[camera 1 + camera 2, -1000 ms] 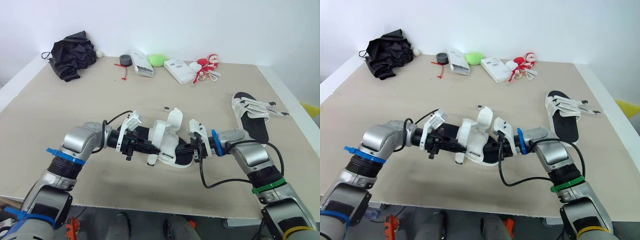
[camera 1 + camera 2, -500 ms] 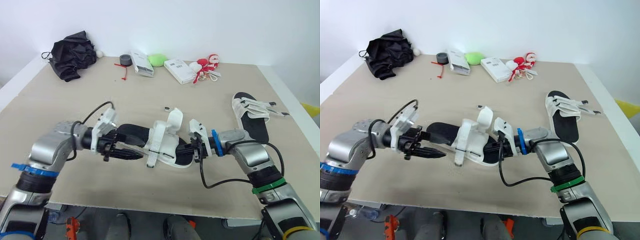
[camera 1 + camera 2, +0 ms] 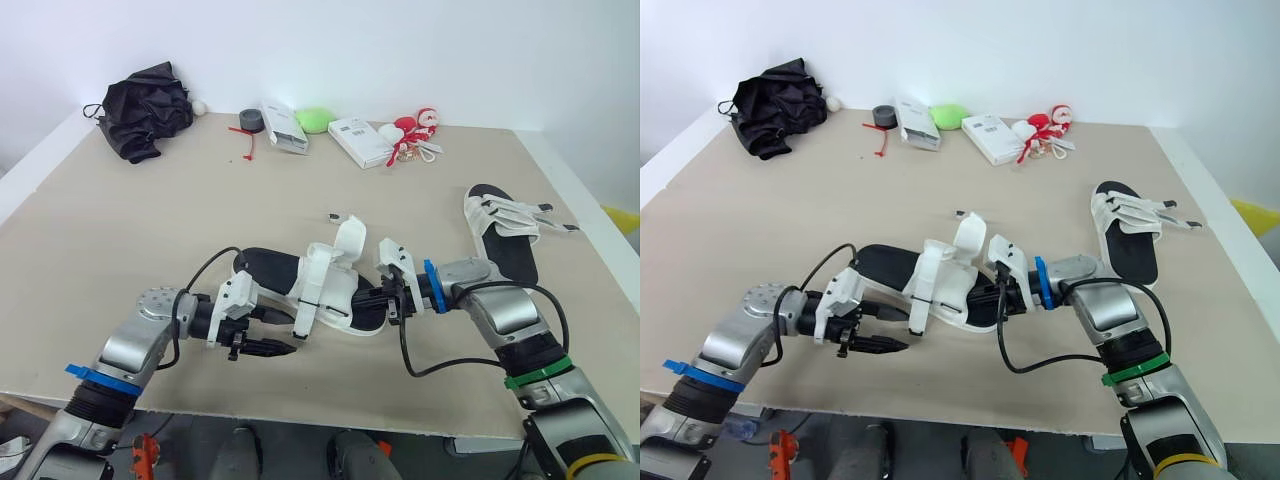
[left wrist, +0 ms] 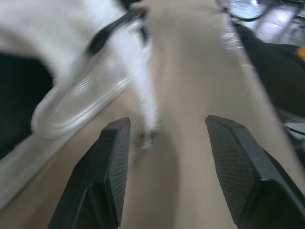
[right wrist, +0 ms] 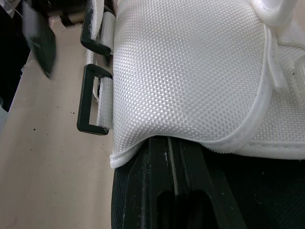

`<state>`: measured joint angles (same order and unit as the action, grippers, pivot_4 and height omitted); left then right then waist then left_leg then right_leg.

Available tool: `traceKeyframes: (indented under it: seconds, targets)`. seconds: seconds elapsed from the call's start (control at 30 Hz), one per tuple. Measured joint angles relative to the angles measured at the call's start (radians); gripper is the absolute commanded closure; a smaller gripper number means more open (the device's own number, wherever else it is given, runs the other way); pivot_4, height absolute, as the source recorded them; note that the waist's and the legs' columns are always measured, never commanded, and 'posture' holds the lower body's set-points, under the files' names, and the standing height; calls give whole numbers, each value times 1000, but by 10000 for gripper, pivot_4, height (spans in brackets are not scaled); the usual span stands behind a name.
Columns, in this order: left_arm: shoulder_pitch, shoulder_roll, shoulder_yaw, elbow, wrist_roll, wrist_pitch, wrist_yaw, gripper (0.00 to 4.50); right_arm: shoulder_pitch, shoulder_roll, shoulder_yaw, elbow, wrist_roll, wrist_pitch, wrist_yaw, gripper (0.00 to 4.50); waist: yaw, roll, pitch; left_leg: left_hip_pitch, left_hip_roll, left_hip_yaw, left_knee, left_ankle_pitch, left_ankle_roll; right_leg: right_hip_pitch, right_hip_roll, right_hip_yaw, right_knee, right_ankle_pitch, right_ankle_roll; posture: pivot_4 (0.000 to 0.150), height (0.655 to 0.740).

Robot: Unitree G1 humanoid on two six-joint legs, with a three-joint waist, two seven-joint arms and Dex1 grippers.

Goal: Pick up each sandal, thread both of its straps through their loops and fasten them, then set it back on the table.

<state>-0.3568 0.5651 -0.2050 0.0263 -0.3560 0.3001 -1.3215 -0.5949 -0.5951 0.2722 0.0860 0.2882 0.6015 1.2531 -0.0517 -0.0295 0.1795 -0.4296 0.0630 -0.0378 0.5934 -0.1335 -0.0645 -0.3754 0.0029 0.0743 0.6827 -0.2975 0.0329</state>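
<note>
A sandal with a black sole and white straps lies at the table's middle, one strap lying across it and a flap standing up at the back. My right gripper is shut on the sandal's right side, both of its fingers tucked under the white upper beside two black loops. My left gripper is open just in front of the sandal, below a hanging strap end, with nothing between its fingers. A second sandal lies at the far right.
Along the back edge lie a black bag, a roll of tape, two white boxes, a green object and a red and white toy. The table's front edge runs close under both arms.
My left gripper left the strap at the sandal's middle, drew back to the left, then came in lower, in front of the sandal. The right gripper and sandal stayed put.
</note>
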Motion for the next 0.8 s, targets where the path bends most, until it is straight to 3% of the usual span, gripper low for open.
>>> traceKeyframes:
  seconds: [0.27,0.33,0.37,0.47,0.5,0.57,0.67,0.8]
  targets:
    - [-10,-18,-4,39,2,8,15,19409,7,-3,-4,-13,0,6,-9,45000,0,0,0,0,0,0,0,0,0,0,0,0,0,0,0,1500,7322]
    - [-10,-31,-17,24,-13,37,3,21820,8,-3,-4,-14,0,6,-11,45000,0,0,0,0,0,0,0,0,0,0,0,0,0,0,0,1500,7322]
    - [-10,-31,-23,0,-34,58,-9,27411,8,-3,-4,-14,1,6,-11,45000,0,0,0,0,0,0,0,0,0,0,0,0,0,0,0,1500,7322]
    - [-8,-28,-25,-15,-42,74,-22,35863,8,-3,-3,-14,1,6,-11,45000,0,0,0,0,0,0,0,0,0,0,0,0,0,0,0,1500,7322]
    - [-3,-23,-26,-17,-43,78,-25,42193,8,-3,-4,-14,1,6,-11,45000,0,0,0,0,0,0,0,0,0,0,0,0,0,0,0,1500,7322]
    - [1,-19,-28,-20,-43,81,-31,44574,7,-3,-4,-13,1,6,-11,45000,0,0,0,0,0,0,0,0,0,0,0,0,0,0,0,1500,7322]
    - [6,2,-31,-38,-45,101,-42,44574,7,-3,-3,-13,1,6,-11,45000,0,0,0,0,0,0,0,0,0,0,0,0,0,0,0,1500,7322]
    - [16,104,-43,-112,-95,214,-121,44574,2,-2,0,-6,1,5,-8,45000,-1,0,0,0,0,0,-1,0,0,-1,0,0,0,0,0,1500,7322]
